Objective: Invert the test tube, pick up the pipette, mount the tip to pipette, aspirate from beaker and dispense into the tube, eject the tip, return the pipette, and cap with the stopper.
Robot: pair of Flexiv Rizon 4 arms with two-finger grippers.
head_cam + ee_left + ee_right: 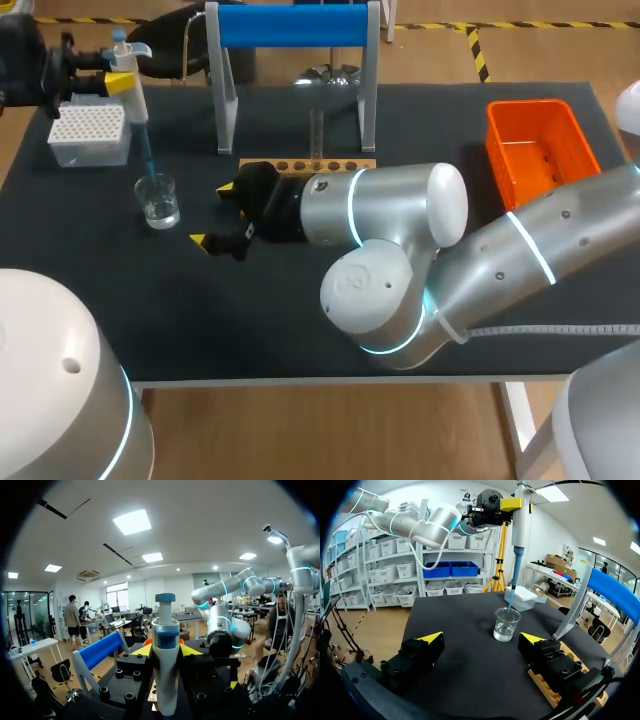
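My right arm [480, 260] lies low across the near half of the dark worktop [250, 320]. Its end effector [212, 214] hovers over bare worktop with both yellow-tipped fingers spread well apart and nothing between them. Just ahead of it stands the glass beaker [506, 625], holding a little clear liquid. The pipette [127, 78] hangs upright above the beaker, and its blue tip [147, 158] points down into the beaker's mouth; whether the tip touches the liquid cannot be told. The left end effector [166, 651] is clamped on the pipette's body from both sides. Near the beaker, farther back, sits the white tip box [88, 135]. Beside the right end effector lies the wooden rack [300, 166], with the test tube [317, 132] standing upright in one hole. Behind the rack rises the blue-barred stand [295, 25], and an orange bin [540, 140] sits toward the worktop's far right.
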